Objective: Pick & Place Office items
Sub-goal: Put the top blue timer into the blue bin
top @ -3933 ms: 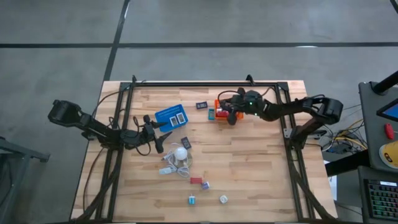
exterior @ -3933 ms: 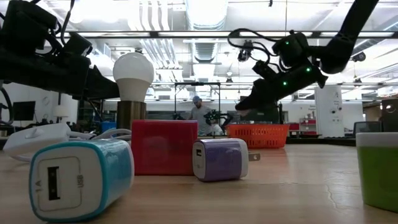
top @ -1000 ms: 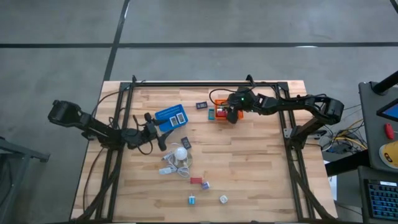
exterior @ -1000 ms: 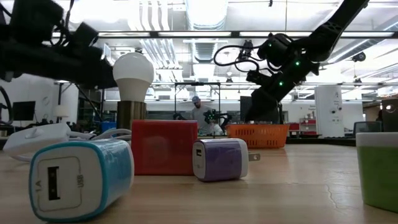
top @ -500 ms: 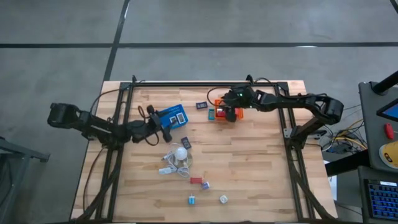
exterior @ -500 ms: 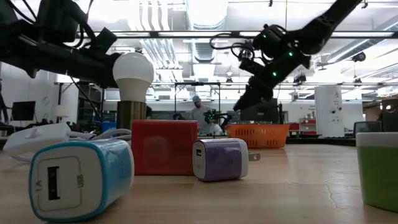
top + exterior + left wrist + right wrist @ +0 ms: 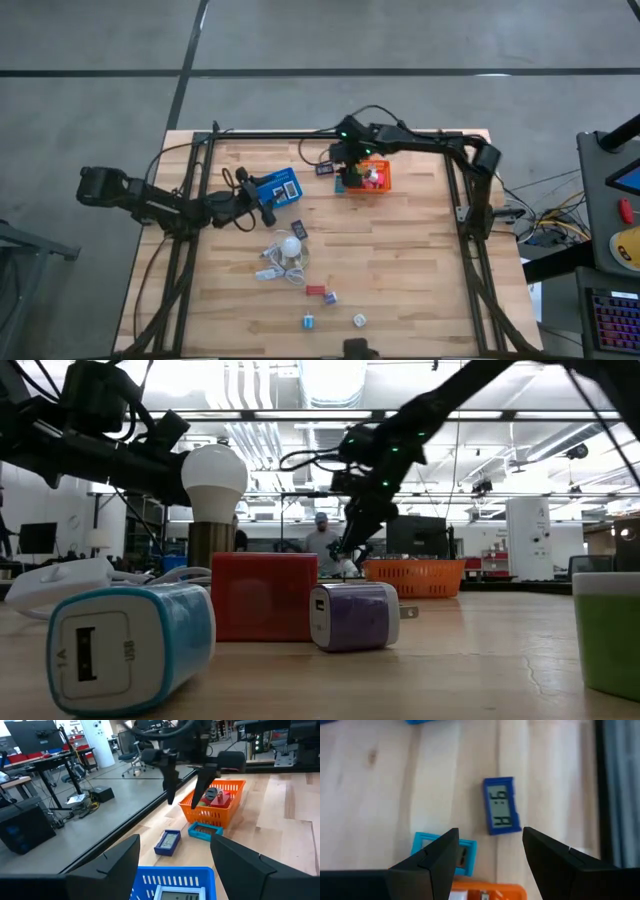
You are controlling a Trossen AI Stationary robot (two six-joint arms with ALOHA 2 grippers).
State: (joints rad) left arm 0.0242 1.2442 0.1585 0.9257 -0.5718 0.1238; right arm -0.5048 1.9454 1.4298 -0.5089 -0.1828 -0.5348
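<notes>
My right gripper (image 7: 347,165) is open and empty, pointing down over the far middle of the table. Below it (image 7: 490,832) lie a small blue display piece (image 7: 501,806) and a bluish flat piece (image 7: 445,851), beside the orange basket (image 7: 372,176). The basket holds red and white pieces. My left gripper (image 7: 266,197) is open at the near left end of the blue basket (image 7: 276,185), which holds pale-labelled pieces (image 7: 175,894). More pieces rest on the near table: a dark rectangle (image 7: 298,229), a red block (image 7: 315,291), a purple cube (image 7: 330,297), a teal cube (image 7: 309,321) and a white cube (image 7: 359,320).
A white bulb (image 7: 291,247) with a white cord (image 7: 272,269) lies at the table's middle. A dark frame rail (image 7: 320,135) runs along the far edge, and my right arm lies along it. A green object (image 7: 608,630) stands close to the low camera.
My right gripper has swung from above the orange basket toward the table's left and far edge. It now stands over the blue display piece and the bluish piece, with its arm drawn back along the far rail. My left gripper has moved toward the blue basket.
</notes>
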